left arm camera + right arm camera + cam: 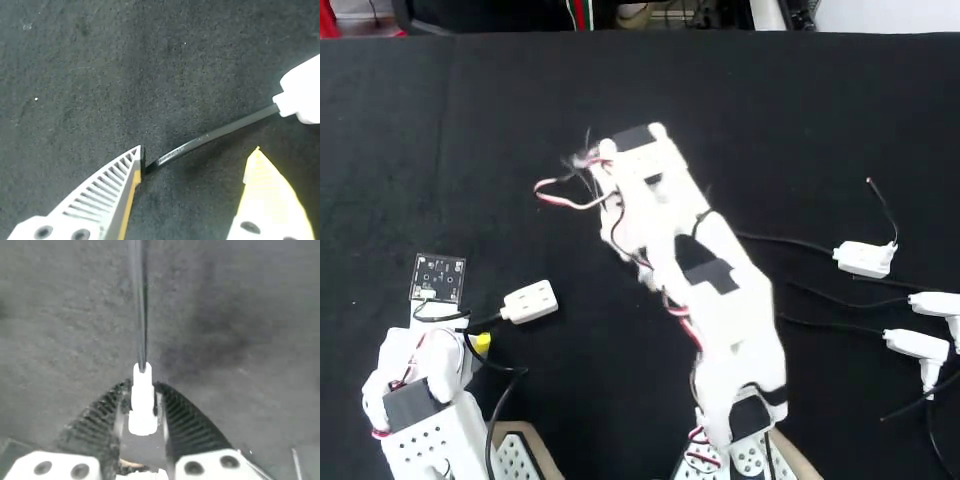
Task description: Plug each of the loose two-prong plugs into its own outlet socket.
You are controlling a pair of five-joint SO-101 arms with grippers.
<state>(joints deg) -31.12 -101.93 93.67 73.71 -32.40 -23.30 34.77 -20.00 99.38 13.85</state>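
Note:
A white outlet socket (530, 302) lies on the black table (800, 120) just ahead of my left gripper (478, 335). The left wrist view shows that gripper (198, 150) open, its fingers either side of the socket's black cable (210, 135), with the socket (305, 95) a little beyond. My right gripper (142, 387) is shut on a small white plug (142, 407), whose dark cable (138, 300) runs straight away from it. In the high view the right arm (700, 270) stretches over the middle of the table and hides its own fingers. Three more white cable ends (863, 258) (935, 303) (917, 345) lie at the right.
A small black square board (438, 278) sits by the left arm. Thin black cables (800, 245) trail across the right side of the table. Red and white wires (560, 195) loop off the right arm. Bare tabletop spreads across the far and left parts.

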